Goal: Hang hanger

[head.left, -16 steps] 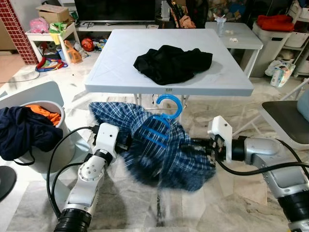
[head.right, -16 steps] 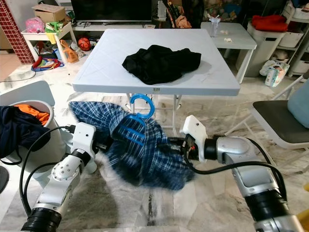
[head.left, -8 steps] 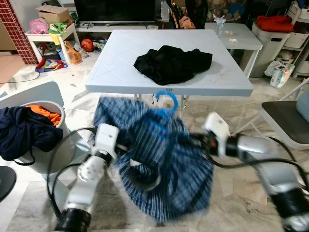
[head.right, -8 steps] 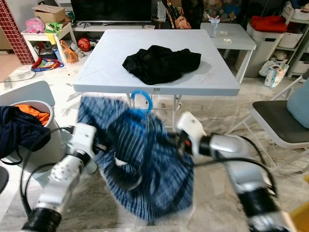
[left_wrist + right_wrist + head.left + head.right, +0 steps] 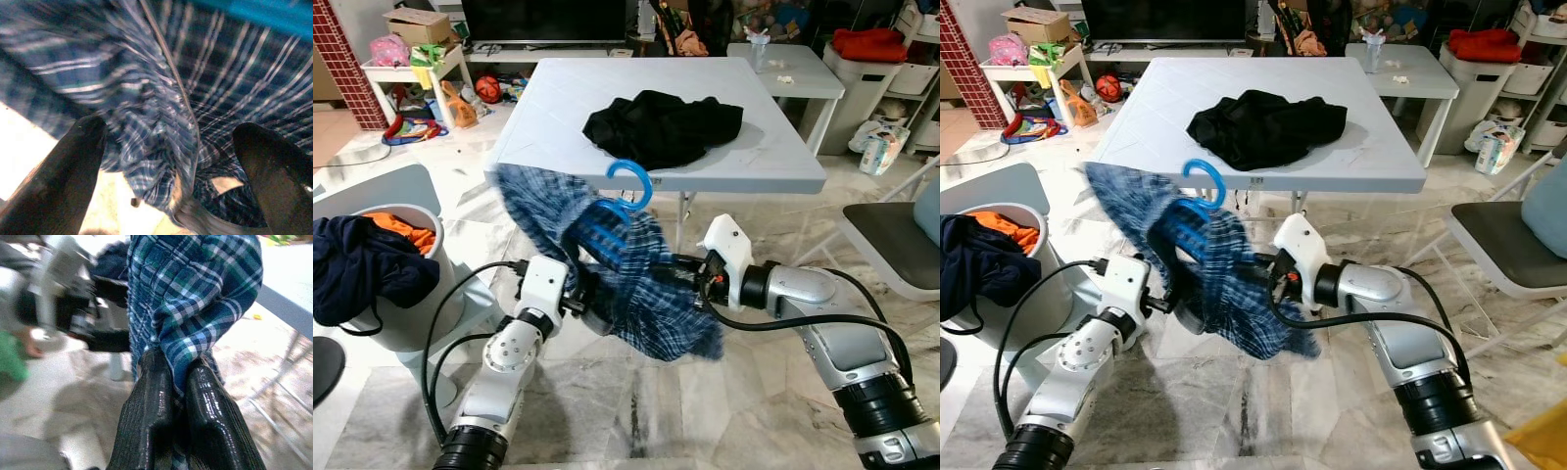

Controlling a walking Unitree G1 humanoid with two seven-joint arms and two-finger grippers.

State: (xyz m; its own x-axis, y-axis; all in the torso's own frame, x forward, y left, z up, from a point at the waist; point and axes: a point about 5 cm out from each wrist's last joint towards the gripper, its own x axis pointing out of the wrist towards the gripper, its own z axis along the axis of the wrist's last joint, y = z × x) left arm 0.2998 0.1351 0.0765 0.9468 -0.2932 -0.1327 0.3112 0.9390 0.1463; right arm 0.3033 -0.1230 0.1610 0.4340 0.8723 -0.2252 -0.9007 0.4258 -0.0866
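Both arms raised, right tool (image 5: pixel 178 377) pinching plaid shirt (image 5: pixel 636 284).

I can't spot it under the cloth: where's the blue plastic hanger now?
The blue plastic hanger pokes up from the blue plaid shirt between both grippers, before the white table's near edge.

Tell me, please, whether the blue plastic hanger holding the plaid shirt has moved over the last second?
Yes. The blue plastic hanger has risen and shifted to the robot's left: its hook now overlaps the edge of the grey table, where earlier it hung below it.
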